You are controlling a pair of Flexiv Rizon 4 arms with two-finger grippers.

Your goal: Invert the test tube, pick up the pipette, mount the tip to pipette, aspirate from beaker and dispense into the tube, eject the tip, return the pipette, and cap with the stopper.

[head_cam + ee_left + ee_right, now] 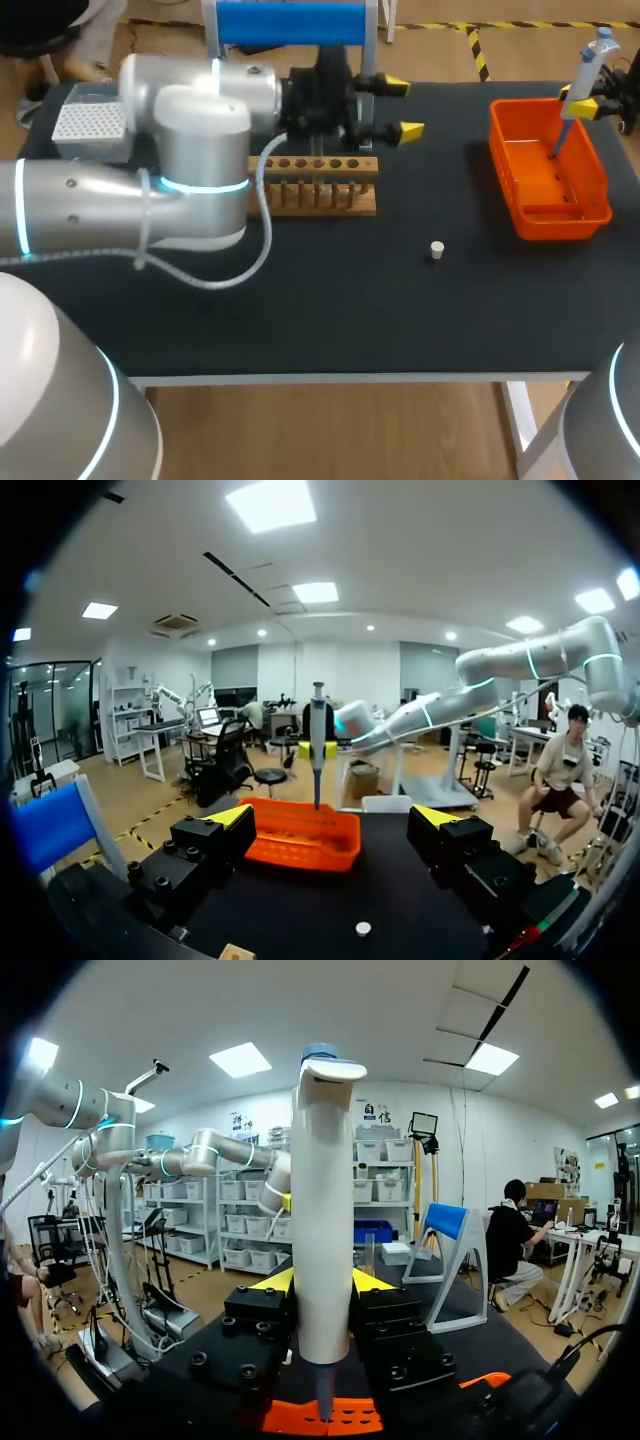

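Observation:
My right gripper [582,101] is shut on the white and blue pipette [590,70], holding it upright over the orange bin [596,176] at the table's far right. In the right wrist view the pipette [325,1230] stands between the yellow-tipped fingers [272,1280], its lower end just above the bin [350,1418]. My left gripper [404,108] hangs open and empty above the wooden tube rack [315,188], pointing toward the bin. A clear tube [318,185] seems to stand in the rack. The small white stopper [437,250] lies on the black table.
A white tip box [90,122] sits at the back left behind my left arm. A blue-topped stand [290,22] rises behind the rack. From the left wrist I see the bin [300,842], the pipette [318,738] and the stopper [363,929] ahead of my left gripper [335,820].

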